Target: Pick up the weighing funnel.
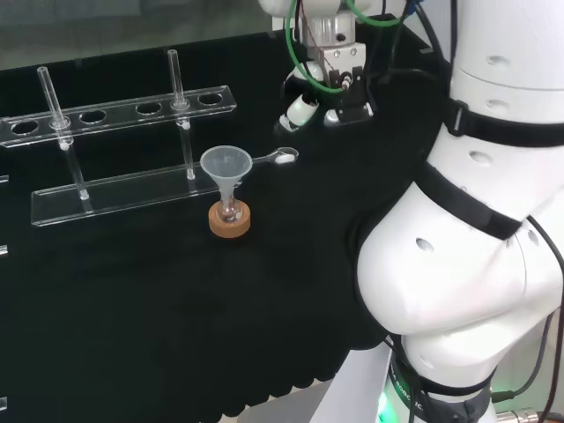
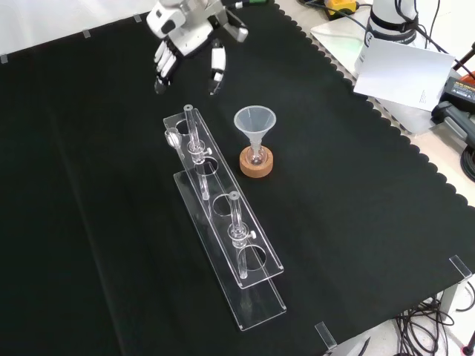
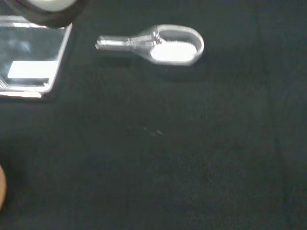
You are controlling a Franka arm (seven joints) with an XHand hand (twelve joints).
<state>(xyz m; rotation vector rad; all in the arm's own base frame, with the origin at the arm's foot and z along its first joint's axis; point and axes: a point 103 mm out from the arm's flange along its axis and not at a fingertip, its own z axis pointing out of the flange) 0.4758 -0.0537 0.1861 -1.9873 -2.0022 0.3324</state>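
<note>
Right, starting in the head view: spotting the weighing funnel (image 1: pixel 277 159) flat on the black surface (image 1: pixel 132 291), just right of the funnel (image 1: pixel 227 166), stem aimed at that cone, bowl facing away. Finding the hand (image 1: pixel 335 70) farther back and a touch to the right, hanging clear of the cloth, well apart from the piece, holding nothing. Reading the long axis as running left to right here, so across the hand's likely line of approach.

Over to the front view: catching the hand at the top, fingers (image 2: pixel 217 70) straight, spread and pointing down, nothing between them. Noting the test tube rack (image 2: pixel 215 183) reaching up toward it, with a small pale shape beside its far end. Possibly the weighing funnel, cannot tell for sure.

Now the wrist view: looking down on the weighing funnel, bowl pale inside, stem pointing at the rack's clear corner, near it but apart. Judging the coming move: calls for a descent toward the cloth, with thumb and fingers landing on either side of that axis, preferably at the bowl end, away from rack and funnel.
</note>
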